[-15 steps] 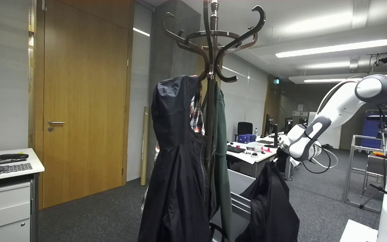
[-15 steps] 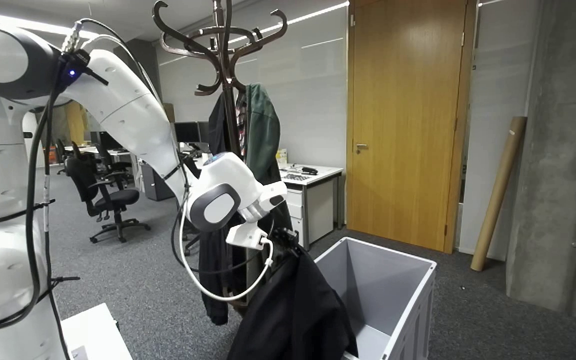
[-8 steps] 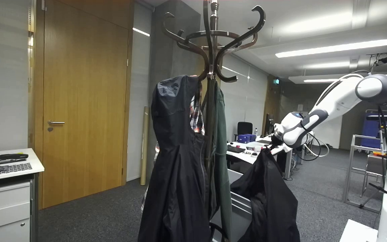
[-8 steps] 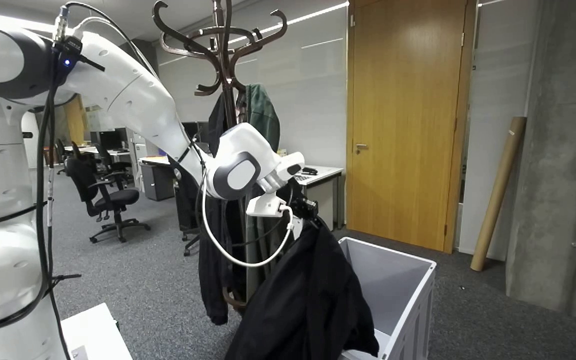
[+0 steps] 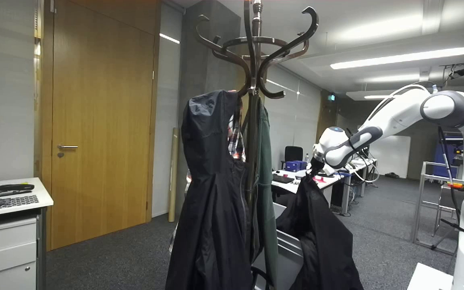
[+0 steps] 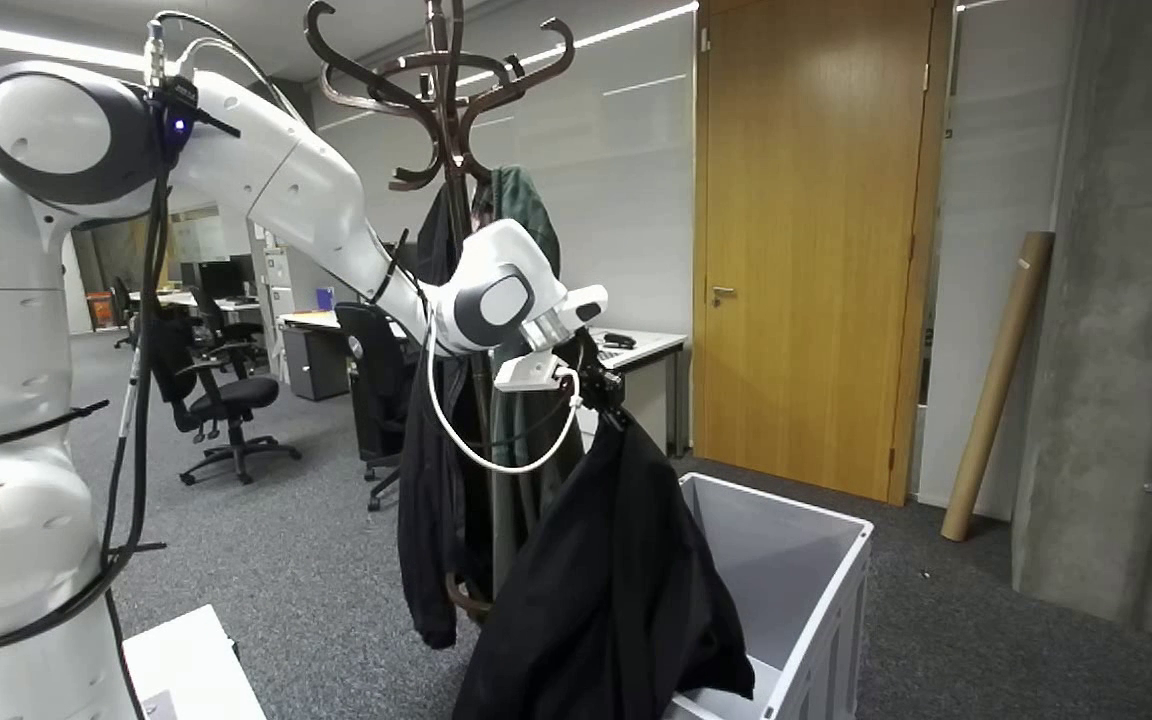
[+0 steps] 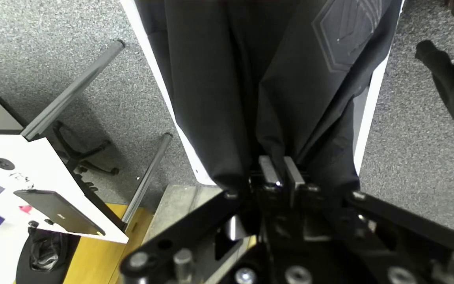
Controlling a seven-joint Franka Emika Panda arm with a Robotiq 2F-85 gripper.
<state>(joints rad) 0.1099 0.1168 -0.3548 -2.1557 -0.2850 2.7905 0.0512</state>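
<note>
My gripper [image 7: 278, 163] is shut on a black garment [image 7: 211, 86]; a fold of the cloth is pinched between its two grey fingertips. The garment droops in long folds below the jaws in both exterior views, and its lower end is cut off by the frame. It hangs in front of and partly over a grey crate [image 6: 771, 550], hiding much of it. Beside it a dark wooden coat stand [image 5: 257, 40] carries a black hooded jacket [image 5: 212, 193], a green garment [image 5: 265, 189] and a plaid piece [image 5: 236, 141]. The stand's curved hooks rise above the gripper [image 5: 311, 172].
A white desk [image 5: 314, 186] with keyboard and small items stands behind the arm. Another desk [image 6: 651, 350] is near the wooden door [image 6: 806, 250]. A cardboard tube [image 6: 996, 390] leans at the wall. Office chairs [image 6: 236, 400] stand further back.
My gripper has risen and shifted closer to the coat stand, still gripping the black garment. The cloth has been drawn upward and hangs longer. The stand and its clothes look unmoved.
</note>
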